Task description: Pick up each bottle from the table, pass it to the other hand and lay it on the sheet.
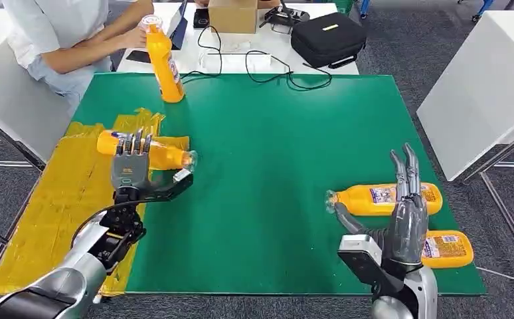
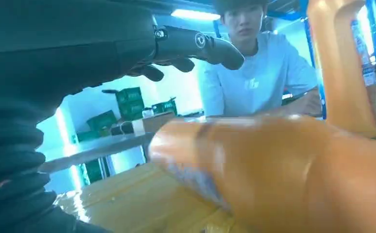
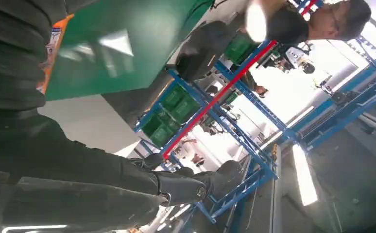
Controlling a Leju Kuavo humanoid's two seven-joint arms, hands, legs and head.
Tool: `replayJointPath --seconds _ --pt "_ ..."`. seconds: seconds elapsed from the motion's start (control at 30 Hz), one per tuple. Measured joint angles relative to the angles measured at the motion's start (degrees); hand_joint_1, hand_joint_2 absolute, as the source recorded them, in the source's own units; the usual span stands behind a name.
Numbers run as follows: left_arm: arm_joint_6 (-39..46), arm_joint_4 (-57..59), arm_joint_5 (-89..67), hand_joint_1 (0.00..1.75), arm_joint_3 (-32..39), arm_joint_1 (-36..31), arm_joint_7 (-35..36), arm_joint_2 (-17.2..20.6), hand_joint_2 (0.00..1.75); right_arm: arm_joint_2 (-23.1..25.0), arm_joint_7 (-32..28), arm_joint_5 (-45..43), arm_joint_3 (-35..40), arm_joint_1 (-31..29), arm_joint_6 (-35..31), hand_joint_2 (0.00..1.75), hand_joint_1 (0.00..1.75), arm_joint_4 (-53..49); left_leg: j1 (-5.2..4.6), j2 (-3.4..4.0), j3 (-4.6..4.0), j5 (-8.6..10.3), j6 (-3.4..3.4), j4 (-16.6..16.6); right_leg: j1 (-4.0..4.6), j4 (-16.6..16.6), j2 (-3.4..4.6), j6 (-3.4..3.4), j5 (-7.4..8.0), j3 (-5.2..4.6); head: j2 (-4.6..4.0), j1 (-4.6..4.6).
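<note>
One orange bottle [image 1: 161,154] lies on its side on the yellow sheet [image 1: 48,199], cap towards the green mat. My left hand [image 1: 131,169] hovers at its near side, open, fingers straight and thumb out; in the left wrist view the bottle [image 2: 283,174] is blurred, under spread fingers [image 2: 196,41]. My right hand [image 1: 407,216] stands open with fingers up, in front of a lying orange bottle [image 1: 374,198]. A second lying bottle [image 1: 448,248] is just to its right. A person sits behind another bottle [image 1: 163,63], which stands upright at the mat's far edge.
The green mat [image 1: 274,146] covers the table. Behind it a white table [image 1: 241,63] carries a black case [image 1: 327,38], a cardboard box [image 1: 233,14] and cables. The person [image 1: 62,36] sits at the far left. Another white table [image 1: 487,86] stands at the right.
</note>
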Motion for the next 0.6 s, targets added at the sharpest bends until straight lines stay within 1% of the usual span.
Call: replayJointPath --seconds 0.07,0.13,0.23,0.27,0.33,0.43,0.6 --pt "0.15 0.00 0.00 0.00 0.92 0.28 -0.57 -0.33 0.00 0.00 0.42 0.95 -0.24 -0.02 0.40 1.75 0.00 0.00 0.00 0.00 0.00 0.00 0.00 0.00 0.01 0.00 0.00 0.00 0.00 0.00 0.00 0.00" --pt "0.61 -0.07 1.05 0.00 2.21 0.88 -3.05 -0.96 0.00 -0.02 1.38 2.87 -0.66 -0.04 1.60 1.75 0.00 0.04 0.00 0.00 0.02 0.00 0.00 0.00 0.00 0.00 0.00 0.00 0.00 0.00 0.00 0.00" --pt "0.37 -1.40 9.41 0.00 6.41 2.48 -14.22 -2.79 0.00 -0.46 3.92 7.48 -1.57 -0.03 4.57 1.75 0.00 0.20 -0.01 0.00 0.01 0.00 0.00 0.00 -0.01 -0.01 -0.01 0.00 -0.01 0.00 0.00 0.00" --pt "-0.37 -2.17 13.04 0.00 7.92 3.02 -18.31 -3.44 1.75 -0.74 4.75 8.77 -1.88 -0.11 5.84 1.75 0.00 0.31 -0.02 -0.01 0.00 0.00 0.00 0.00 -0.02 -0.01 -0.02 0.00 0.00 0.01 0.00 0.02" --pt "-2.13 -5.15 20.80 0.00 11.03 4.69 -26.49 -5.13 1.75 -1.70 6.79 12.49 -2.66 -0.40 9.50 1.75 0.00 0.63 -0.09 -0.01 -0.01 0.00 0.01 0.00 -0.12 -0.01 -0.01 0.01 0.00 0.01 0.00 0.00" --pt "-7.22 -10.48 33.15 0.00 13.81 7.33 -35.68 -6.97 1.75 -4.09 9.47 16.46 -3.67 -1.52 15.96 1.75 0.00 1.38 -0.15 0.00 -0.01 -0.01 0.02 0.00 -0.16 -0.01 -0.01 0.03 0.01 0.01 0.00 0.00" --pt "-11.83 -18.28 41.36 0.00 14.45 10.48 -37.88 -8.22 1.75 -9.03 9.62 17.64 -5.64 -4.35 23.52 1.75 0.00 3.96 -0.15 -0.03 0.00 0.01 0.05 0.02 -0.17 -0.02 -0.05 0.04 0.01 0.03 0.00 0.00"
